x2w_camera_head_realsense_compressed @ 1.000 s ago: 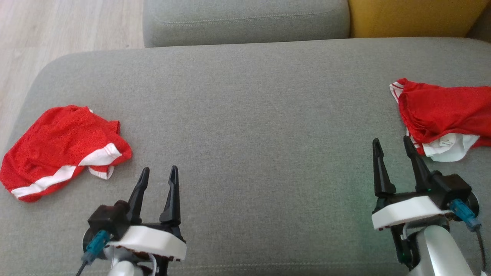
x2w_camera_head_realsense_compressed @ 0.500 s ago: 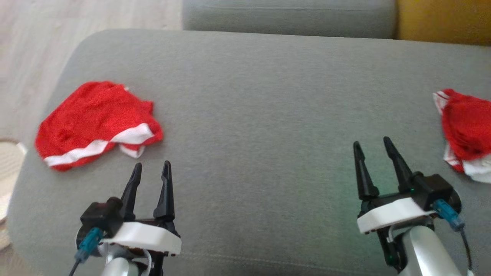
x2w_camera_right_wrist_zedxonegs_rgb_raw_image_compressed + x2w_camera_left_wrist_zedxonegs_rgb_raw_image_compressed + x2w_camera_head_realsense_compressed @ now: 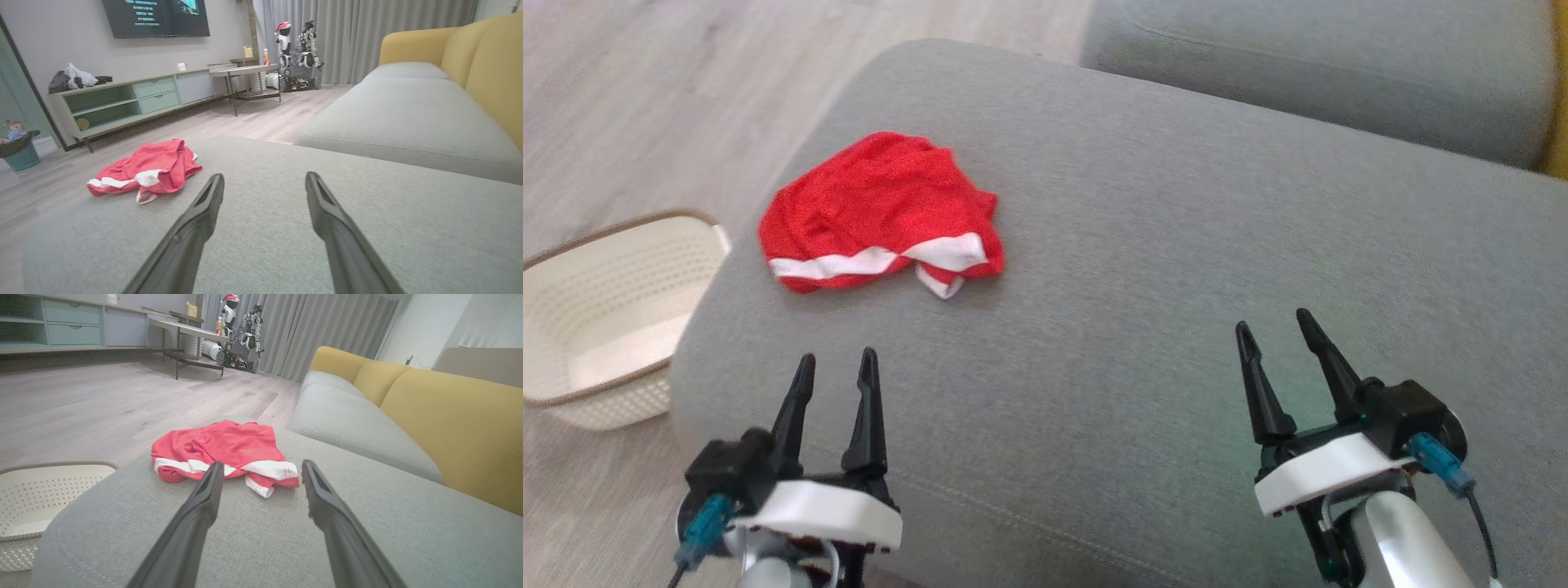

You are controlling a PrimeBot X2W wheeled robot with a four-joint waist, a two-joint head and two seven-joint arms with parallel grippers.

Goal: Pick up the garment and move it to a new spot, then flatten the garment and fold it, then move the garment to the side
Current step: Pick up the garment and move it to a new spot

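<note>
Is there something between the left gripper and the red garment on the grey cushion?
Nothing visible stands between them. The open left gripper points toward the red garment, with bare grey cushion between. The white basket stands beside the cushion, out of that path.

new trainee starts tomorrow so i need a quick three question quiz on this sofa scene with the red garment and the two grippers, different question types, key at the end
1. True or false: the red garment lies crumpled on the grey sofa cushion, touched by nothing.
2. What stands on the floor past the cushion's left end? A) a white perforated basket B) a blue bucket C) a cardboard box
3. Fill the gap: the left gripper and the right gripper hover over the cushion, both ____ and holding nothing.

Key: 1 true; 2 A; 3 open
</note>
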